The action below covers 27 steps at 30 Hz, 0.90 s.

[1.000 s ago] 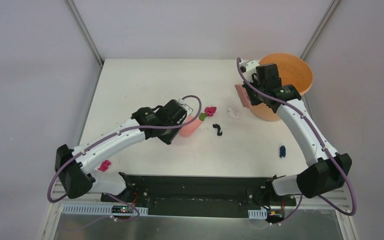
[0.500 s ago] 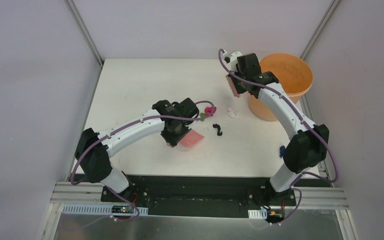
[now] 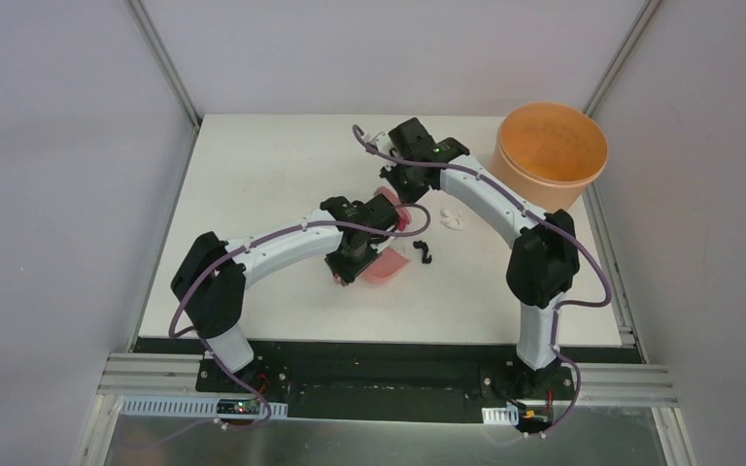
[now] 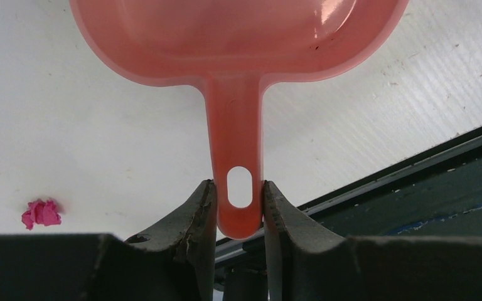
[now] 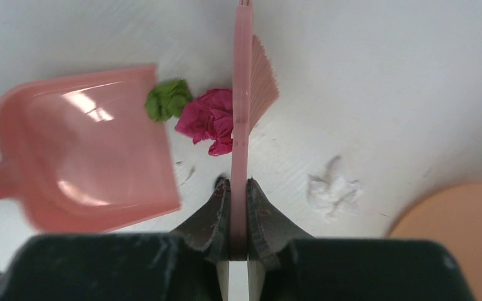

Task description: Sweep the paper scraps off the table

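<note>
The left hand [image 4: 239, 202] clamps the dustpan [image 4: 238, 37] handle, mouth toward the paper scraps [image 5: 208, 122], while the right hand [image 5: 238, 188] grips the brush [image 5: 254, 75] behind them for sweeping in.

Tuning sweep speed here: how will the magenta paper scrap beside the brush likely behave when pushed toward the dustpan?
The magenta scrap is loosely crumpled and small beside the brush, so probably very light, apt to tumble rather than slide. Its folds look soft, likely squashing under bristles. The green scrap lies beside it, so both may move together.
</note>
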### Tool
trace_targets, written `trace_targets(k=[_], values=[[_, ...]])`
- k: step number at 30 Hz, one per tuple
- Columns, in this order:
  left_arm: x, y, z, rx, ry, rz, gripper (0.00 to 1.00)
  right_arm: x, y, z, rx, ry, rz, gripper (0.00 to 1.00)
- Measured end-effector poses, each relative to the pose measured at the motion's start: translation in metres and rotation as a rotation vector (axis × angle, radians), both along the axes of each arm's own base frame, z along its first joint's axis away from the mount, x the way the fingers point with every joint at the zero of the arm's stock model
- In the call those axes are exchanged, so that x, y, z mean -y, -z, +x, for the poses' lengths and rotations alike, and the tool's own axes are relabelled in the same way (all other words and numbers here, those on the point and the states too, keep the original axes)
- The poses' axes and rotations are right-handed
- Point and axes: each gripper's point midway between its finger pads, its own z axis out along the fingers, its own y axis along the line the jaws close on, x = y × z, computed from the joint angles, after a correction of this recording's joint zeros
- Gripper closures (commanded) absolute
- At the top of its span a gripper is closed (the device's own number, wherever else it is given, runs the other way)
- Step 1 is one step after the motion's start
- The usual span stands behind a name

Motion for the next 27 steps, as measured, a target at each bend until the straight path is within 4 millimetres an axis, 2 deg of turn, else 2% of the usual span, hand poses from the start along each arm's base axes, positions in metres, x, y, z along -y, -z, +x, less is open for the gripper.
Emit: trace_targets(k=[3,5,10,16,21,24,27], values=[[0.003,0.006,0.003,0.0,0.001,0.001,1.0,-0.023,-0.004,-0.032,-0.07,-0.09,0.051,1.0],[0.004,0.007,0.004,0.0,0.009,0.002,1.0,-0.027,-0.01,-0.047,-0.1,-0.124,0.077,1.0],[0.008,0.008,0.005,0.005,0.03,-0.017,1.0,-0.008,-0.029,-0.064,-0.105,-0.112,0.092,1.0],[0.004,0.01,0.004,0.062,0.041,-0.077,1.0,0.016,-0.072,-0.065,-0.008,-0.064,0.119,1.0],[0.002,-0.011,0.002,0.145,0.052,-0.17,1.0,0.05,-0.101,-0.053,0.073,0.026,0.144,1.0],[0.005,-0.022,0.004,0.179,0.053,-0.209,1.0,0.069,-0.102,-0.045,0.122,0.077,0.1,1.0],[0.004,-0.023,0.003,0.178,0.054,-0.208,1.0,0.085,-0.089,-0.039,0.151,0.109,0.012,1.0]])
